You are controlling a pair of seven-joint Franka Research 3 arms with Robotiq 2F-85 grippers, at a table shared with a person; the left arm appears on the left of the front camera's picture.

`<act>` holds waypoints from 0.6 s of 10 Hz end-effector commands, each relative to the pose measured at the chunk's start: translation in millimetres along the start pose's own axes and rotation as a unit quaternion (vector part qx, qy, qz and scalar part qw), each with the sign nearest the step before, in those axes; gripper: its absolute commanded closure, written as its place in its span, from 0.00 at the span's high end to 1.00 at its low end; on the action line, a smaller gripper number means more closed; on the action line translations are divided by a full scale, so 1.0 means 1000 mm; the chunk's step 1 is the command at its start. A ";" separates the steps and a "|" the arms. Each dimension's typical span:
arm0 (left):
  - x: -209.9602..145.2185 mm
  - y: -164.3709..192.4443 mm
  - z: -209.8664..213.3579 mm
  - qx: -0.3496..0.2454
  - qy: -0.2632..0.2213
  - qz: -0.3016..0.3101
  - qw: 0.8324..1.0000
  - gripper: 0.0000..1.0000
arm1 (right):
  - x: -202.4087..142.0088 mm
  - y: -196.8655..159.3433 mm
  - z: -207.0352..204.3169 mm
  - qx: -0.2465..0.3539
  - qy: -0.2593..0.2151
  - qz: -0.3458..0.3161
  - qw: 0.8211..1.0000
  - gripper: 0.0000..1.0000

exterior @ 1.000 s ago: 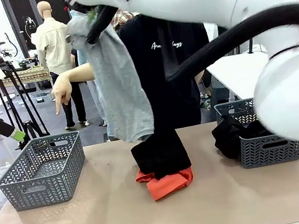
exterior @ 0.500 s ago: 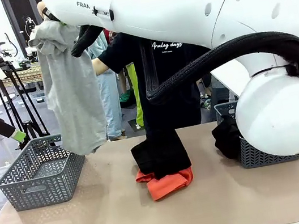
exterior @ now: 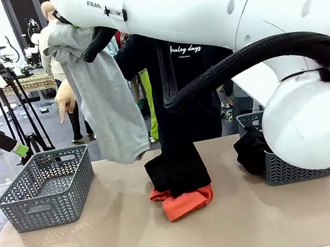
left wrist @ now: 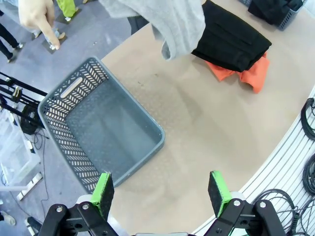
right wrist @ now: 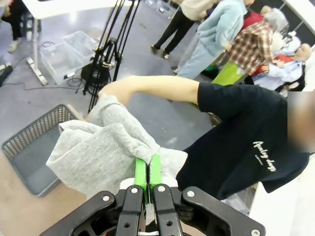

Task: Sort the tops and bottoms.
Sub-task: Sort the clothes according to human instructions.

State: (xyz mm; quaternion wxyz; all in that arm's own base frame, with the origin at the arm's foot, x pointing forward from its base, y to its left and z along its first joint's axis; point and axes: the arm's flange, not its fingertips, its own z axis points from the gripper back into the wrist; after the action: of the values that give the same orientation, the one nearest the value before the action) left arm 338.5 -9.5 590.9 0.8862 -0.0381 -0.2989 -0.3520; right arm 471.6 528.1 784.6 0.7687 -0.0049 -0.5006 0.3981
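**Operator:** What is my right gripper [right wrist: 148, 168] doing?

**Spotter:** Your green pads are pressed together on a bunched fold of the grey garment [right wrist: 96, 152]. It is light grey, soft and plain. It hangs from your grip in one long drape, crumpled at the top and looser toward the hem.

**Operator:** And the left gripper [left wrist: 160, 189]?

**Spotter:** Your left fingers are spread wide with nothing between them. They sit high above the near corner of the left basket [left wrist: 74, 87].

**Operator:** Give me the count.

**Spotter:** You have one grey garment, one orange-red garment [exterior: 187, 201] and one black garment [exterior: 176, 169] in the pile. There are two grey slatted baskets. The right basket [exterior: 296, 168] has black cloth [exterior: 251, 147] heaped in it and spilling over its rim. One person's hand [exterior: 65, 102] points downward behind the left basket.

**Operator:** Where does everything sit from my right grip?

**Spotter:** The grey garment hangs straight below your pads. Its hem is above the far part of the table [exterior: 172, 243], between the left basket and the pile and outside the basket. The pile is at mid-table, lower and to the right of your grip. There the black garment lies on top of the folded orange-red one, which shows at the near edge.
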 end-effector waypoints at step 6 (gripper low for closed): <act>0.000 0.000 -0.001 0.000 0.001 0.000 1.000 1.00 | 0.109 0.008 -0.073 0.137 -0.184 0.110 0.967 0.00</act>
State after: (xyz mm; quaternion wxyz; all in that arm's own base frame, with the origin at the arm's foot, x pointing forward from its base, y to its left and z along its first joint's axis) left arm 338.6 -9.8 590.7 0.8862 -0.0380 -0.2986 -0.3522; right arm 468.1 561.3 772.2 0.6581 0.0630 -0.5633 0.4956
